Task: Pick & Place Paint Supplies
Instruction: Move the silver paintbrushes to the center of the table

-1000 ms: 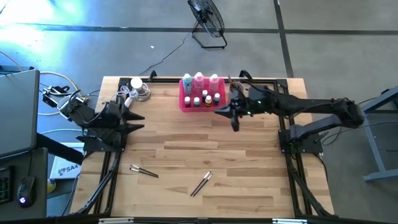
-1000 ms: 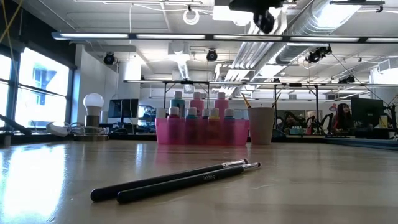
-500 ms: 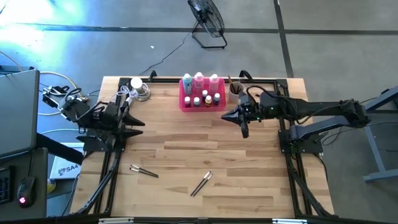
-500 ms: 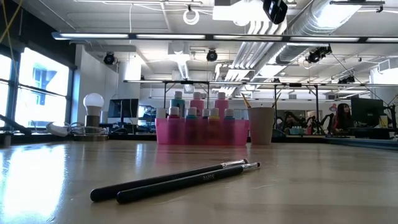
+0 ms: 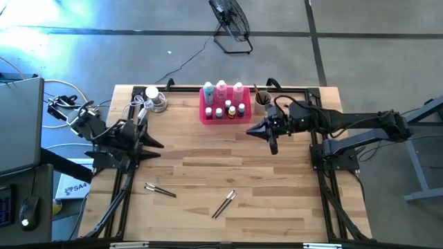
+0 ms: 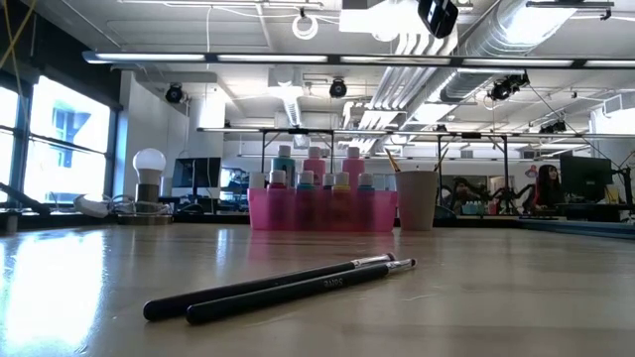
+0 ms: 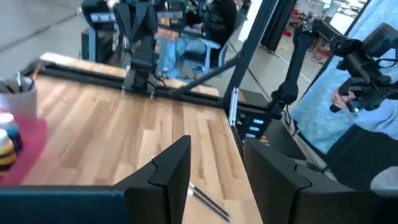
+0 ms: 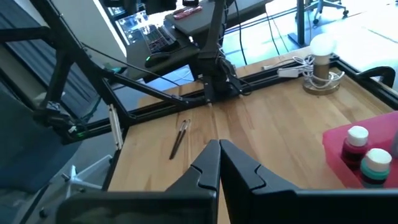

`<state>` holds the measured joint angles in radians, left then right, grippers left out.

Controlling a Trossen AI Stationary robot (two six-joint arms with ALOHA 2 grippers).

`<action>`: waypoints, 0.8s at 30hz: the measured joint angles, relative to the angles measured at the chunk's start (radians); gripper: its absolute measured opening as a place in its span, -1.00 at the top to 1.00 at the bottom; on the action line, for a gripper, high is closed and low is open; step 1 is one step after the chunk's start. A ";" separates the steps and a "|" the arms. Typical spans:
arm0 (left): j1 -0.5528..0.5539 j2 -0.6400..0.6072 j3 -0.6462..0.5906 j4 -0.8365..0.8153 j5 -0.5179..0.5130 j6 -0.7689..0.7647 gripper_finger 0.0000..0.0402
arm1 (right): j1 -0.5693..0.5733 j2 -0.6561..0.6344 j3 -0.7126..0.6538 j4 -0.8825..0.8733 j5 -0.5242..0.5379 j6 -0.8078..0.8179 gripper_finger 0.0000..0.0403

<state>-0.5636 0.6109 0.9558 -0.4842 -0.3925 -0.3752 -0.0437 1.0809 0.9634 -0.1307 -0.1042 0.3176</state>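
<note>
Two pairs of thin dark paintbrushes lie flat on the wooden table, one pair (image 5: 159,190) at the near left and one pair (image 5: 224,203) near the middle. Only one pair also shows in the low view (image 6: 278,283). Pink and teal white-capped bottles (image 5: 221,90) and tiny bottles (image 5: 230,111) stand in the pink tray (image 5: 205,116) at the far edge. Brown brushes stand in the beige cup (image 5: 261,99) beside the tray. My left gripper (image 5: 154,138) hovers open at the left edge, holding nothing (image 7: 217,144). My right gripper (image 5: 253,129) hovers shut, to the near right of the tray (image 8: 219,146).
A bulb lamp (image 5: 154,97) with a white cable stands at the far left corner. Black frame rails (image 5: 124,187) run along the table's left and right sides. Bare wood stretches between the tray and the lying brushes.
My right gripper has drawn back from over the tray's right end and the cup toward the table's right edge, staying shut; the cup now shows. My left gripper has swung its fingers a little toward the near edge, still open.
</note>
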 joint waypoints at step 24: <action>0.000 0.221 0.000 -0.436 0.293 -0.797 0.92 | 0.000 0.005 0.000 -0.057 0.001 0.097 0.99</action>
<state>-0.5636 0.8317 0.9558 -0.9204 -0.0993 -1.1726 -0.0437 1.0863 0.9634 -0.1878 -0.1036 0.4146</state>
